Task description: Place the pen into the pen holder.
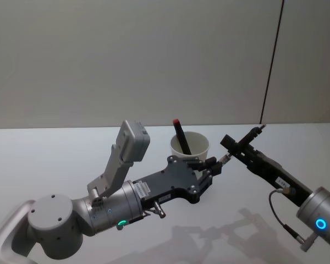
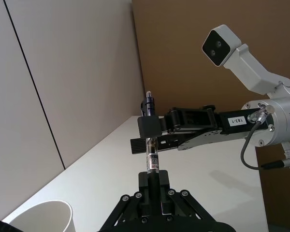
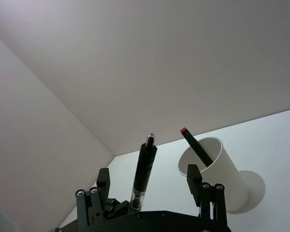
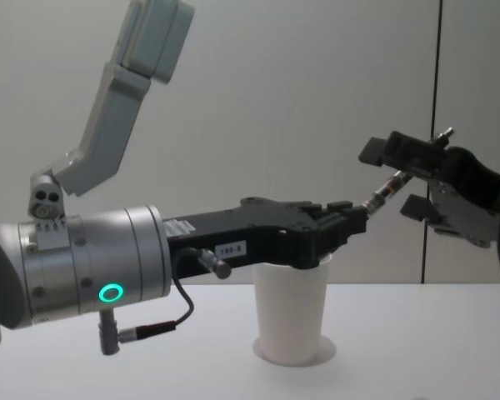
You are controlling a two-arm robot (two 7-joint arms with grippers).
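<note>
Head view: the left gripper [image 1: 213, 165] reaches in from the lower left and the right gripper [image 1: 237, 147] from the lower right. The 2 meet above the white table [image 1: 55, 159], just in front and to the right of the pen holder [image 1: 202, 149].

In the chest view the pen [image 4: 383, 189] is held in the air, tilted up toward the right. It is outside the cup and above the level of its rim. The left gripper's fingers are clamped on its lower, clear-barrelled end. In the left wrist view the barrel rises straight out of those closed fingers [image 2: 159, 181].

In the right wrist view the right gripper's 2 fingers [image 3: 103, 186] stand spread wide, with the pen's black upper part between them and touched by neither.

The pen holder stands upright on the table, its rim just under the left gripper in the chest view. 1 black marker with a red cap [image 1: 180, 135] leans inside it.
</note>
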